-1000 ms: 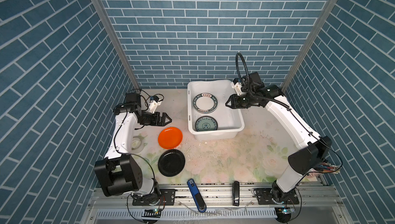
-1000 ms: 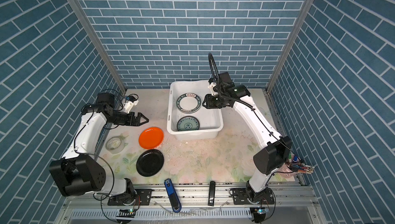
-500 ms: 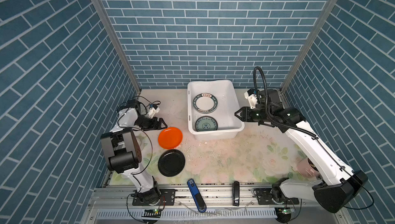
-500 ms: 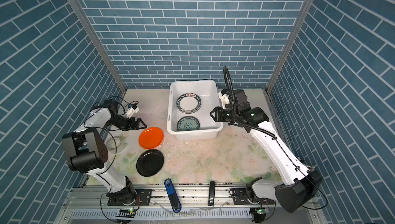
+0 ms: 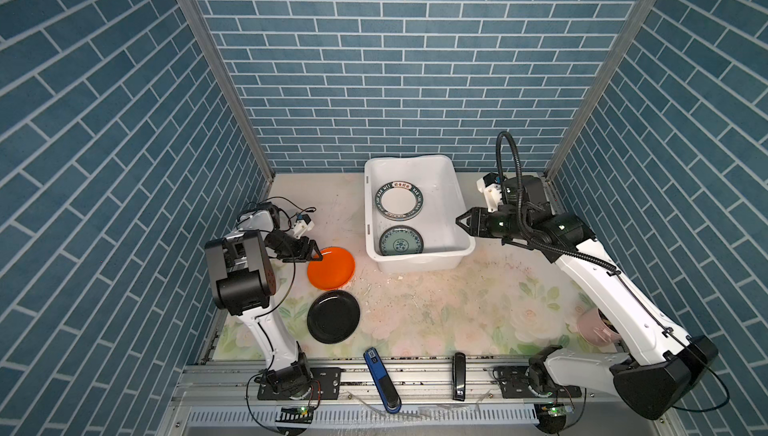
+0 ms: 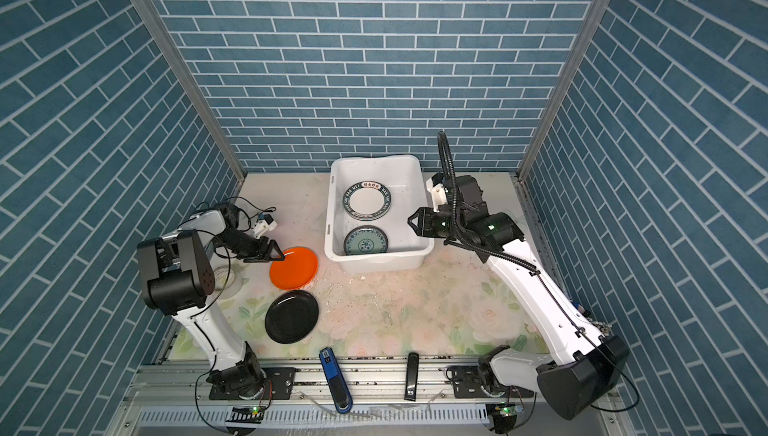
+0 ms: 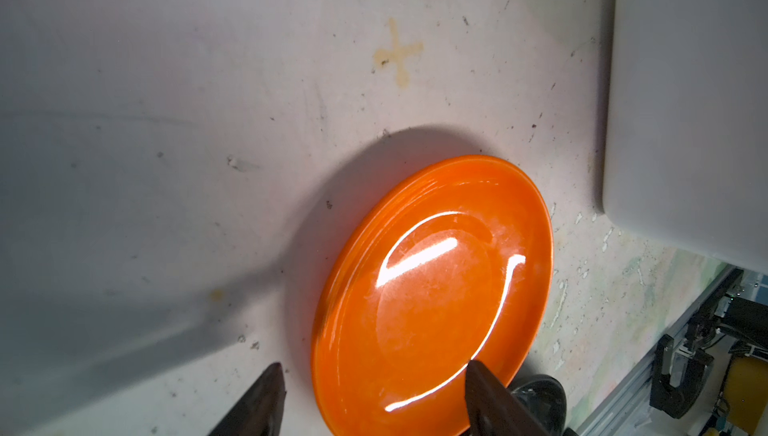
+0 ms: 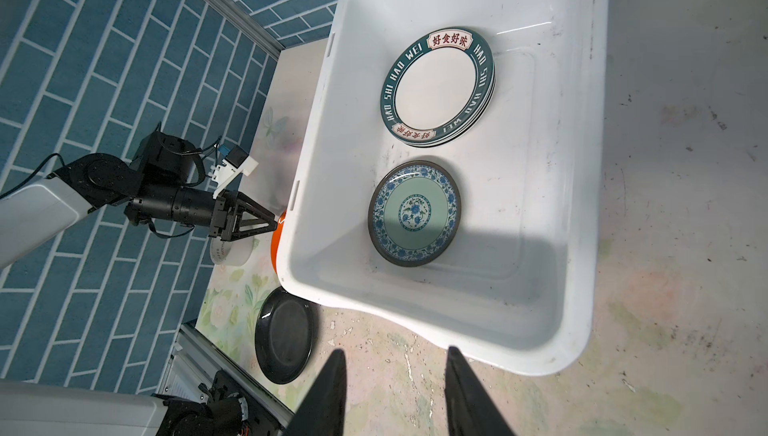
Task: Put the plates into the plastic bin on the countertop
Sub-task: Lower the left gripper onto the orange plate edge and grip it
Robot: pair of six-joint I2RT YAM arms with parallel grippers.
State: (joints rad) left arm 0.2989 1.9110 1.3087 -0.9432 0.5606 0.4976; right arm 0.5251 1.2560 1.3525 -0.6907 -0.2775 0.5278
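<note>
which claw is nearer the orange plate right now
Left. The left claw is at the orange plate's edge, jaws open astride its rim. The right claw is by the bin's opposite wall, with the whole bin between it and the plate.

The only legible writing stands on the top lettered plate (image 8: 436,88) in the plastic bin (image 8: 561,163): white capitals "HAO SHI HAO WEI" round its dark-teal rim and red characters "好食好味" in two cream rim panels, while print on the tape roll (image 8: 230,251) is too small to read.
</note>
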